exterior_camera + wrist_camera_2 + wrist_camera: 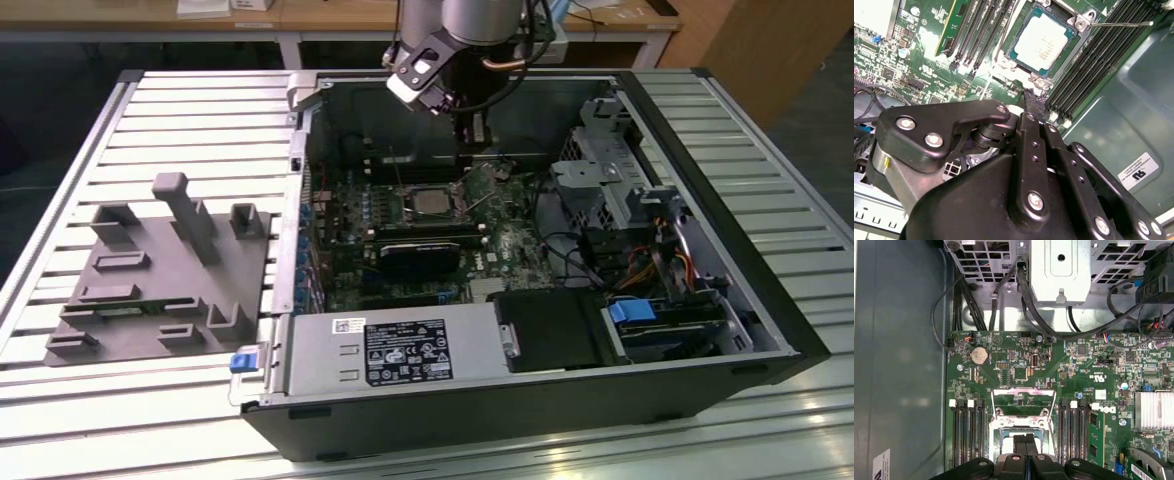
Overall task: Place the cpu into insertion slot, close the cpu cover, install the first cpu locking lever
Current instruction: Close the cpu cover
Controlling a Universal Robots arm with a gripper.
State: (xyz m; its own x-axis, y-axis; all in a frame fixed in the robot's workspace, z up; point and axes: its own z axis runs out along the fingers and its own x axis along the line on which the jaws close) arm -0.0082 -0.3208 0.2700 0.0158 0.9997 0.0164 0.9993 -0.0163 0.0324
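Note:
The cpu (430, 201) lies flat in the insertion slot on the motherboard, its silver top (1044, 42) facing up. The cpu cover (1024, 401) is swung up and open beside the slot, a thin silvery frame (483, 173) on the exterior view's right of the chip. My gripper (467, 142) hangs just above that cover, shut with nothing between its fingers. The dark fingertips (1019, 445) press together over the slot's edge and hide most of the chip in the first wrist view. A thin metal locking lever (1119, 23) juts out, unlatched, past the slot's corner.
The open computer case (787, 330) lies on a slatted table. Black memory slots (966, 435) flank the socket. A silver drive cage (601, 180) and cables stand at the exterior view's right, the power supply (400, 350) in front. A grey fixture (160, 270) sits outside at the left.

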